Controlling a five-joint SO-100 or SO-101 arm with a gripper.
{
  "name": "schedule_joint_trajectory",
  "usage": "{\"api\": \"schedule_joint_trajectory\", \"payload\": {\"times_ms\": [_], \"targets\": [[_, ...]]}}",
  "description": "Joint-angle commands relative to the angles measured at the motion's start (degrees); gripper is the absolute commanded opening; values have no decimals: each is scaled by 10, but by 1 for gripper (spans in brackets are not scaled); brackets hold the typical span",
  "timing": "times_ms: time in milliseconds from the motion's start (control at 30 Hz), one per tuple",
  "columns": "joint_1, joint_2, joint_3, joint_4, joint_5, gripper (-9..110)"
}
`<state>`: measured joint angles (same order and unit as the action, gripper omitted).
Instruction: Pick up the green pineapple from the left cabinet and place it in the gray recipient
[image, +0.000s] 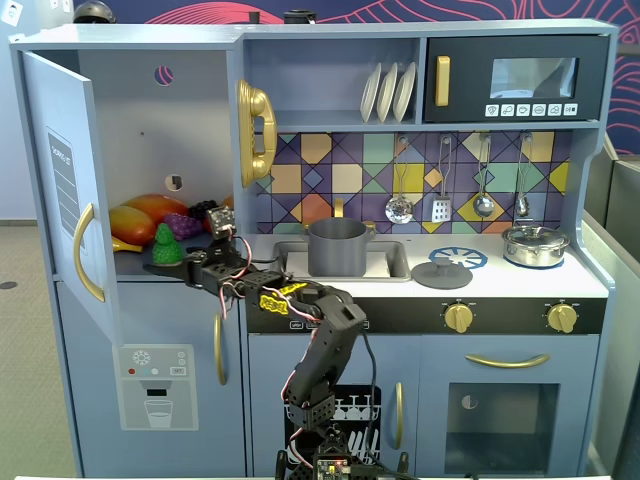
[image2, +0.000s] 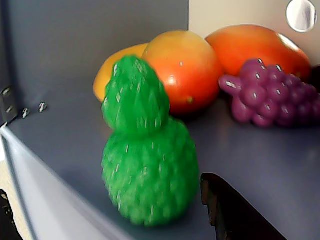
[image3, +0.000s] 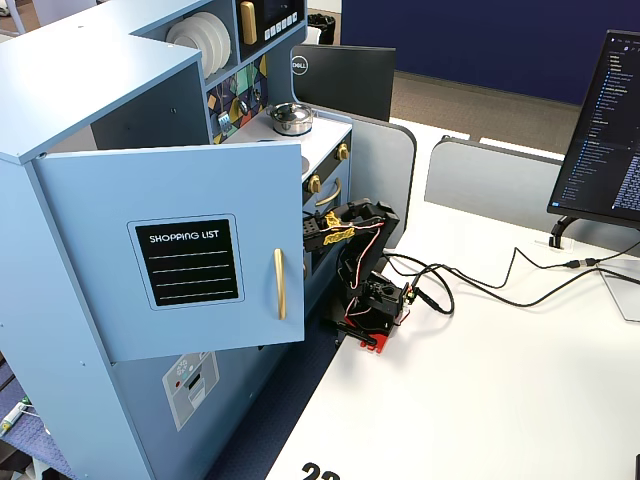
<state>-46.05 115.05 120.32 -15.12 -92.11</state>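
My dark fingertip (image2: 235, 212) sits just right of the green pineapple (image2: 147, 165) on the left cabinet (image: 140, 110) shelf. I cannot tell my grip's state; nothing grasped, gray recipient (image: 338, 247) awaits.

A white desk (image3: 480, 390) fills the lower right of a fixed view, with gray partition panels (image3: 500, 185) behind it and a computer monitor (image3: 605, 120) at the right edge. Gray-brown carpet (image3: 450, 105) stretches toward a dark blue wall (image3: 480, 35) along the top, all evenly lit.
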Motion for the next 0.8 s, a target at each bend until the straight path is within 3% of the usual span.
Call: {"api": "schedule_joint_trajectory", "payload": {"times_ms": [0,567,633,767], "targets": [[21,-26,-68,-25,6,45],[22,-150,-174,-45,11,41],[17,-155,-183,-42,-3,31],[4,-156,-182,-25,-11,0]]}}
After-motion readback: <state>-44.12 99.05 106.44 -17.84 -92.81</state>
